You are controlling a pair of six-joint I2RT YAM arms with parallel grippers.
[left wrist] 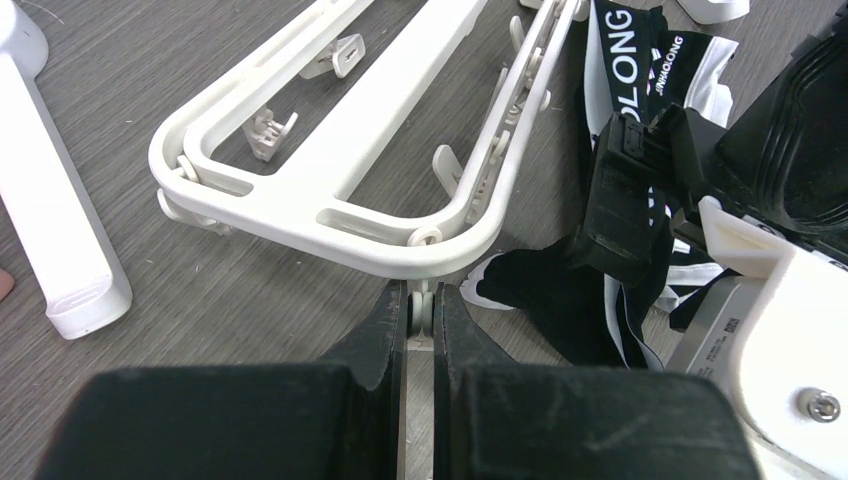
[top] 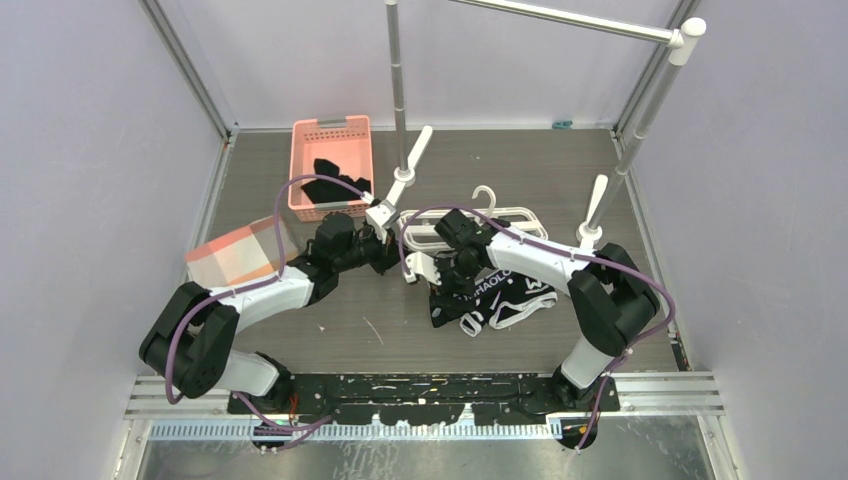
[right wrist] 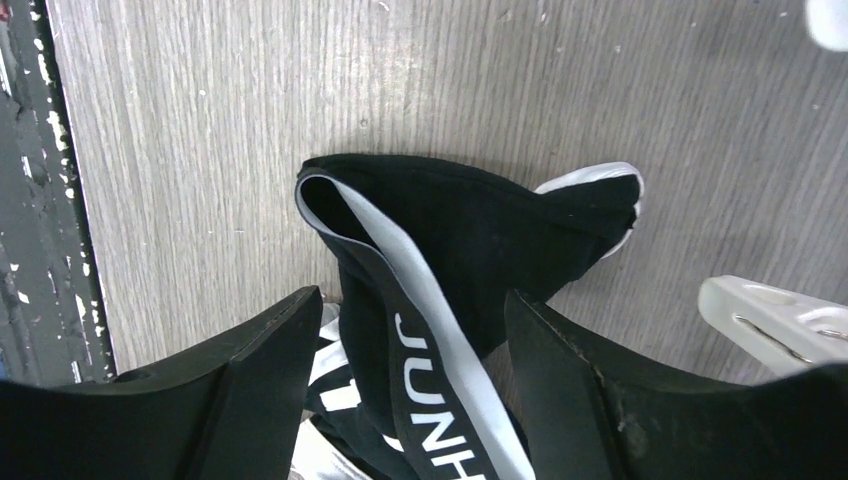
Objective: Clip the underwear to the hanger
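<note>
From above, the right arm (top: 535,255) is covering much of the hanger (top: 515,213) and part of the underwear (top: 515,292), while the waistband lettering (right wrist: 432,405) is running off the right wrist view's bottom edge after JUNH.

Overhead camera looks down; both close wrist cameras share the underwear (right wrist: 450,230)

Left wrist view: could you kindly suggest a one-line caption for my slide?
Left gripper shut on a clip at the hanger's rounded end, underwear bunched just beside it.
</note>
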